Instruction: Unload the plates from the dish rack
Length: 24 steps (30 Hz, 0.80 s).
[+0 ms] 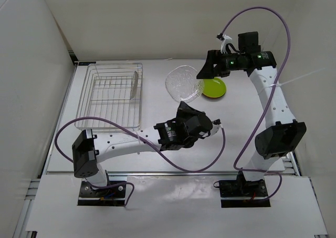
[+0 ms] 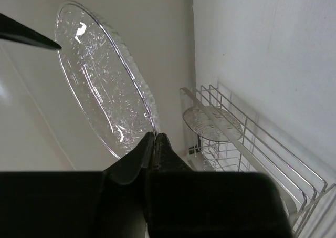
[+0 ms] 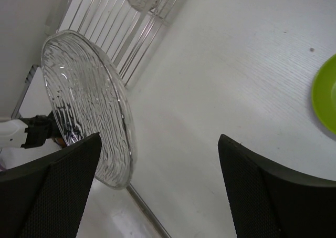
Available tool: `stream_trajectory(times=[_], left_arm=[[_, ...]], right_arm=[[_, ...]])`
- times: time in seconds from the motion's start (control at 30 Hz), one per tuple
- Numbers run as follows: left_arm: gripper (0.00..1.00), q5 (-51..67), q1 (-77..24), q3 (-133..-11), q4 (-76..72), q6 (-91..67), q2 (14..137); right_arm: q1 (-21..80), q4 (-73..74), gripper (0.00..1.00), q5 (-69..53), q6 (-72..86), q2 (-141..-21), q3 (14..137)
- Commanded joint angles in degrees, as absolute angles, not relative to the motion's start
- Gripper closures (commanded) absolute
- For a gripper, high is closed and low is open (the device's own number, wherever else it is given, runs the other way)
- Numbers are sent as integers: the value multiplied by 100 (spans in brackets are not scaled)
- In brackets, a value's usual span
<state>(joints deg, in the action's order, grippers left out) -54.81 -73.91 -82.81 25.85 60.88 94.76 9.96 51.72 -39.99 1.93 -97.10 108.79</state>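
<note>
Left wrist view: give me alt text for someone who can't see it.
The left gripper, jaws shut, pinches the lower rim of a clear textured plate that it holds up on edge. Behind it to the right is the silver wire dish rack, with a second clear plate standing in it.

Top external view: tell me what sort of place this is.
Likely a robot test cell, not a kitchen: two arms bolted to a white table, bare white walls around, just a wire dish rack and plates as props.
</note>
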Motion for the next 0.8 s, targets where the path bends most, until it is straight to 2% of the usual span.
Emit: stream_trajectory(times=[0.0,0.17,0.3,0.33,0.43,0.5,0.57,0.7,0.73,0.77], left_arm=[[89,-5774,-7479,-8358,2197,6319,9307],[89,-5774,-7479,-8613,2145,6442,9475],[89,-5722,-7479,-8665,2074,6495,9588],[89,-5669,-7479,-8666,2074,6495,9589],[89,-5617,-7479,-8666,2022,6495,9642],[89,-5555,-7427,-8666,2021,6495,9642],[89,-5555,-7427,-8666,2021,6443,9694],[89,-5502,-7313,-8500,2135,6337,9694],[76,-5502,-7252,-8499,2275,6102,9694],[58,-5502,-7251,-8499,2485,5934,9694]], right_arm=[[1124,5124,7,-4192,79,-9598,10854],[1125,5124,16,-4297,79,-9545,10802],[1178,5124,48,-4298,79,-9484,10600],[1178,5124,65,-4298,27,-9483,10539],[1178,5124,85,-4298,26,-9422,10485],[1178,5071,90,-4298,26,-9369,10415],[1178,5071,100,-4298,26,-9369,10415],[1178,4888,100,-3965,254,-9255,10284],[1178,4808,100,-3520,385,-9177,10118],[1178,4703,100,-3202,700,-9054,10003]])
